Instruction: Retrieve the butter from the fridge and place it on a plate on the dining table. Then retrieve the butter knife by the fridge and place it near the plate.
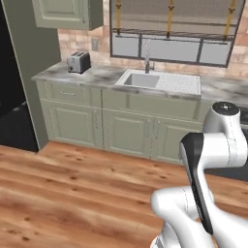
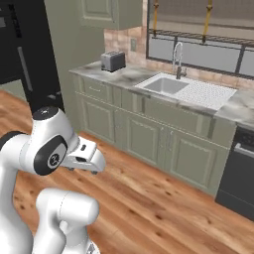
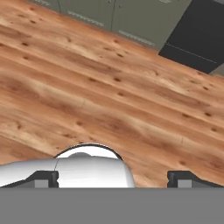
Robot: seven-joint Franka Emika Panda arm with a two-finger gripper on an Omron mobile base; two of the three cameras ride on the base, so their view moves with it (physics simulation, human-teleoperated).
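Note:
The fridge [image 2: 20, 44] is a tall black block with a long grey handle at the far left, and its doors look shut. Its dark side [image 1: 9, 72] fills the left edge of the left base view. My gripper [image 3: 116, 179] points down at the wooden floor, its two dark fingertips [image 3: 43, 178] standing wide apart, open with nothing between them. My arm is folded close over the base. The butter, the plate, the dining table and the butter knife are out of view.
Ahead runs a wall counter [image 1: 58, 72] on pale green cabinets, with a toaster [image 1: 78, 62], a sink [image 1: 145, 80] and a faucet [image 2: 177, 59]. A dark appliance front [image 2: 240, 173] sits at the right. Bare wooden floor [image 1: 72, 193] lies between me and the cabinets.

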